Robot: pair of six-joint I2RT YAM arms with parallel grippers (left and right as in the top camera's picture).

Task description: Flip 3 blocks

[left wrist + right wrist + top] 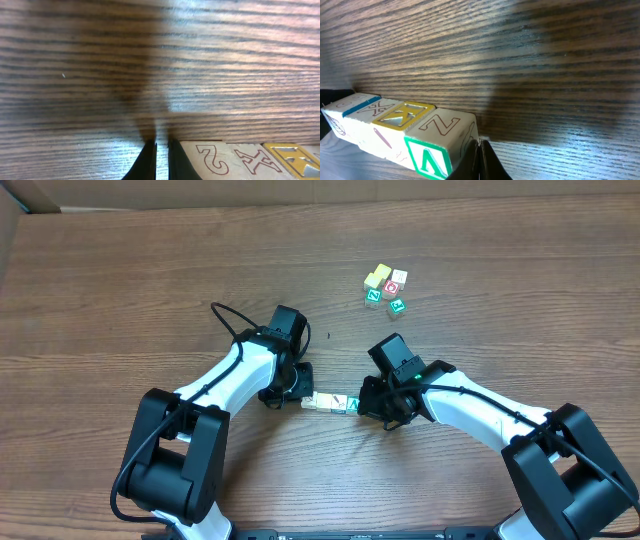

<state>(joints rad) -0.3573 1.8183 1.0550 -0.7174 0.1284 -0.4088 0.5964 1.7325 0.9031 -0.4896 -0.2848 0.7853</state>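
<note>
**Overhead.** A short row of blocks (330, 402) lies on the wooden table (150, 280), between the two arms. The left gripper (302, 393) is at its pale end and the right gripper (363, 406) at its green end. Each tip is at or just beside the end block, like bookends. Likely reason: brace the row from both sides so it can be rolled over as one piece. A loose cluster of blocks (378, 278) sits well apart at the back, just right of the middle, with the red-faced cube (392, 287) among them, out of play.

**Left wrist.** The left gripper (161, 152) has its fingers drawn together with only a sliver of a gap, and nothing between them. The row of blocks (235, 160) starts immediately right of the fingers, with line-drawn marks on the upward faces. It looks like contact with the first block, but the frame edge cuts it off, so I cannot say for sure.

**Right wrist.** The right gripper (481, 159) is also closed and empty, its tip right by the corner of the green-faced end block (427, 160). The row (395, 127) runs away to the left, four blocks by my count, the second one a yellow-framed block (402, 114). Closed fingers make a stiff pusher, which suits nudging rather than picking.

**Judgement.** The blocks are gathered and aligned, and the flip itself is not yet done.
</note>
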